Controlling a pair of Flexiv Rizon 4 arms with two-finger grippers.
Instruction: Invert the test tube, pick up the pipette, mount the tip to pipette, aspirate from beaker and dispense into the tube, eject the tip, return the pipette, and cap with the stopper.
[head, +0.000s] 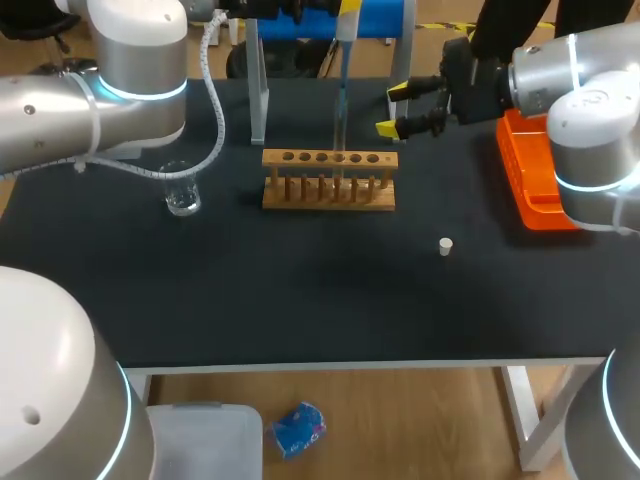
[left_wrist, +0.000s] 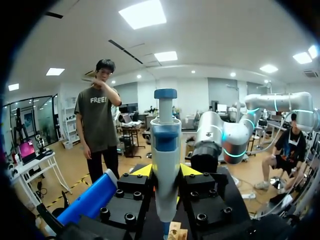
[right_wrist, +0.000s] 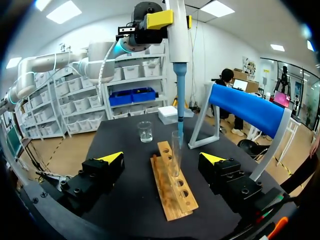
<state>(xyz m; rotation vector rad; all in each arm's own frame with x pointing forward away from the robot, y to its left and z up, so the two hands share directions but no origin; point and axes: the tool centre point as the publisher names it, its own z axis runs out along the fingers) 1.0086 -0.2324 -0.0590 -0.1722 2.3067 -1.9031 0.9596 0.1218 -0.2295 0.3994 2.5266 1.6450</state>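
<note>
— Two claws on the table. Start nearest us: what lies there?
— Right of middle, low in the head view, is the stopper. It sits alone on the black table, well apart from both claws. Behind it, at centre, the wooden rack holds the test tube upright. The beaker stands off to the rack's left.
— And the claws?
— The right claw is upper right of centre, just beyond the rack's right end. Its fingers are spread wide and hold nothing. The left claw is at the top centre of the head view, clamped from both sides on the pipette.
— Which relation governs the coming move?
— Pipette over tube. Both long axes run vertical and in line. The blue tip hangs straight down from the left claw, and its end seems to sit just inside the tube's mouth. I judge this to be the dispensing step, so the way out is straight up along that axis. Any sideways drift before clearing the mouth would knock the glass.
— Room to move?
— Open above. The orange tray lies at the right edge, beside the right arm. Farthest back, the blue stand crosses the top of the frame, close behind the pipette.
</note>
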